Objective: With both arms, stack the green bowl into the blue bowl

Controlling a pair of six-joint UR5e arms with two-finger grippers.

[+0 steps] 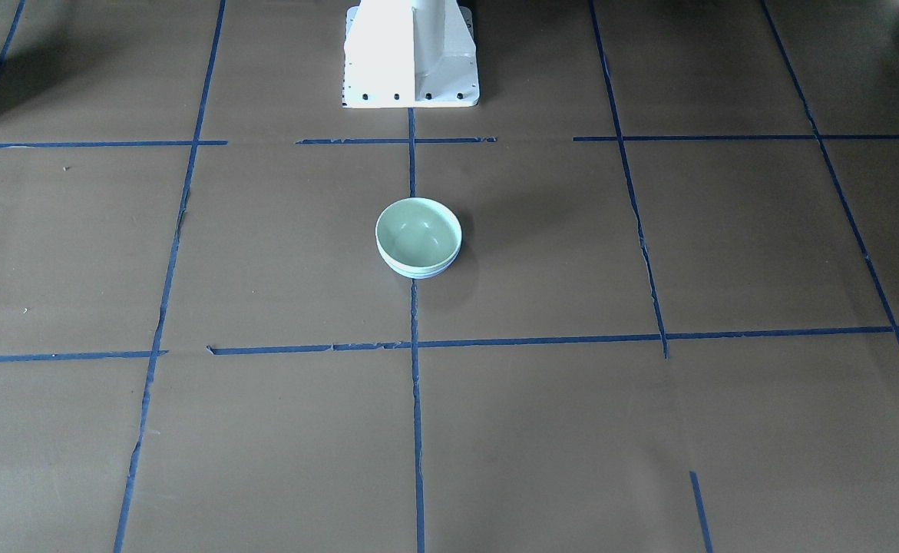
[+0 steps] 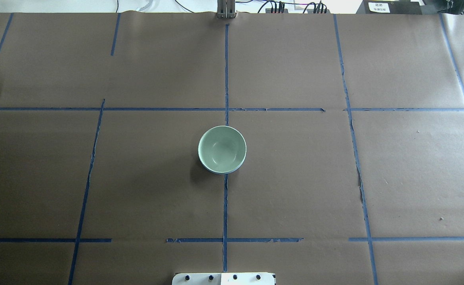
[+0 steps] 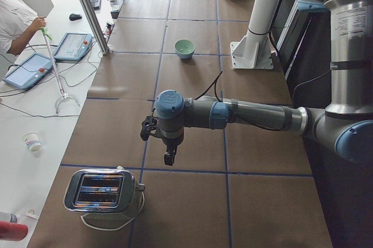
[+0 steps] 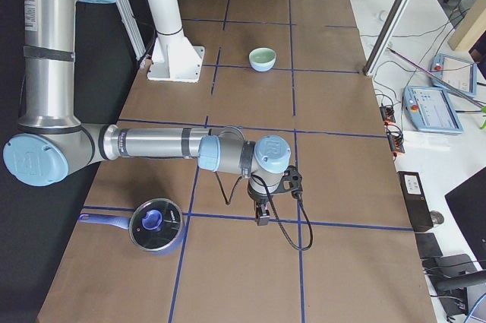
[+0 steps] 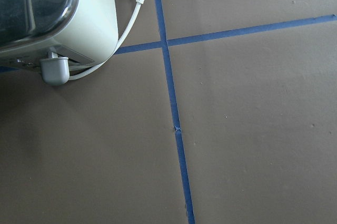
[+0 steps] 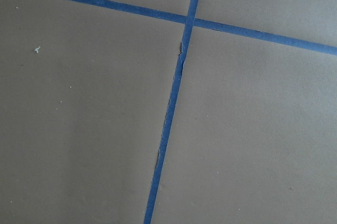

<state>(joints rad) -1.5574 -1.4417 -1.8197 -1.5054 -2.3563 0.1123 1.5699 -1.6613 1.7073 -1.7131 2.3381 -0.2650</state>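
The pale green bowl sits nested inside the blue bowl, of which only a thin rim shows under it, at the table's middle on a tape line. The pair also shows in the overhead view, green over a sliver of blue. My left gripper shows only in the exterior left view, far from the bowls, near a toaster; I cannot tell if it is open. My right gripper shows only in the exterior right view, far from the bowls; I cannot tell its state.
A chrome toaster with a white cord stands at the table's left end, also in the left wrist view. A blue lidded pot stands at the right end. The white base pedestal stands behind the bowls.
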